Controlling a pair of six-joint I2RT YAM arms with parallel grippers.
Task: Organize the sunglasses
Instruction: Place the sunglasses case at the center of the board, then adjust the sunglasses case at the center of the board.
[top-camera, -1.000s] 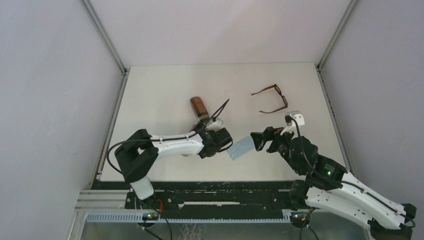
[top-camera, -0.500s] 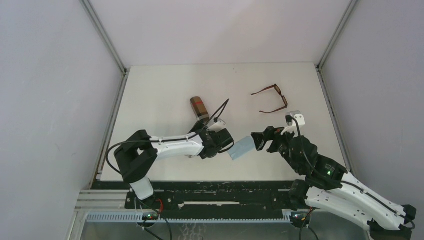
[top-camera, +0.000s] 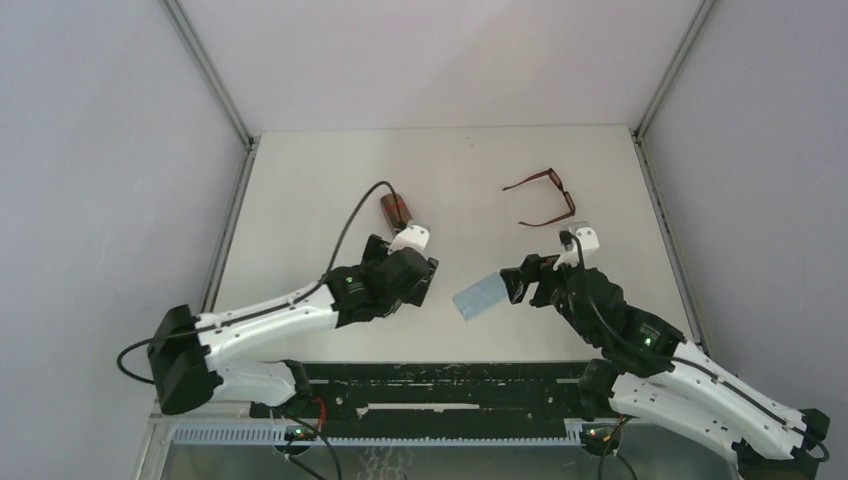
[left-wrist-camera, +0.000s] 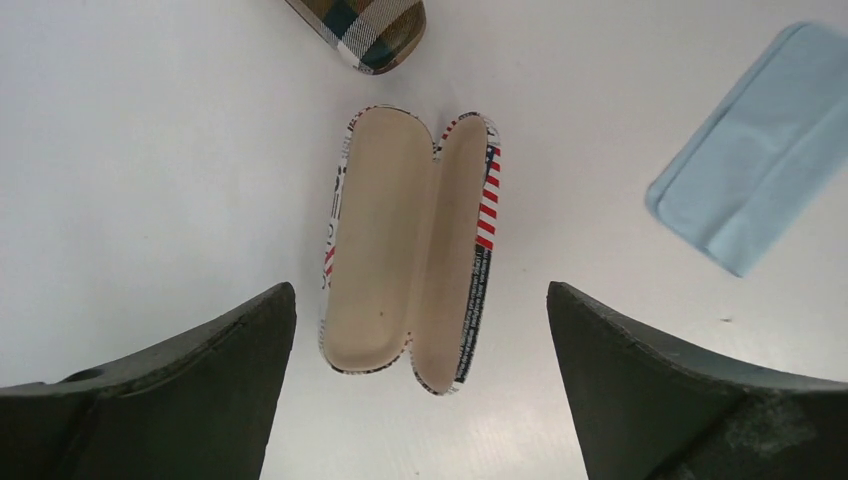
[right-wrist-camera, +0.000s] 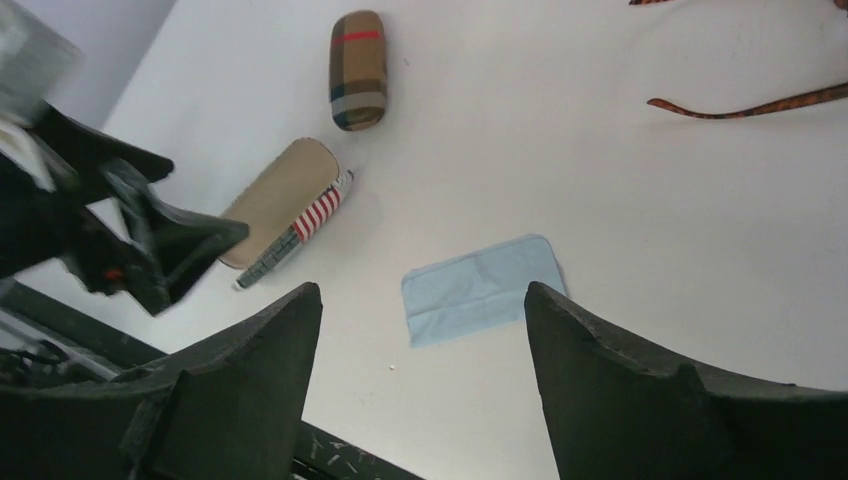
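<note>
Left pincer (left-wrist-camera: 420, 295) gapes wide, empty, over an open flag-print oval case (left-wrist-camera: 400, 250); right pincer (right-wrist-camera: 422, 292) hangs parted above a light blue cloth (right-wrist-camera: 485, 285). Slim brown-framed sunglasses (top-camera: 545, 197) lie well beyond it.

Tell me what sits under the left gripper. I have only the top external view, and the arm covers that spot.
Observer: An open flag-print case lies directly below the left gripper, lining up, empty.
Operator: Confirm those jaws hold nothing.
Observer: They stand wide open, gripping nothing.
Operator: Report whether the right gripper holds the cloth.
Observer: No. The right gripper is open above the light blue cloth, which lies flat on the table.
</note>
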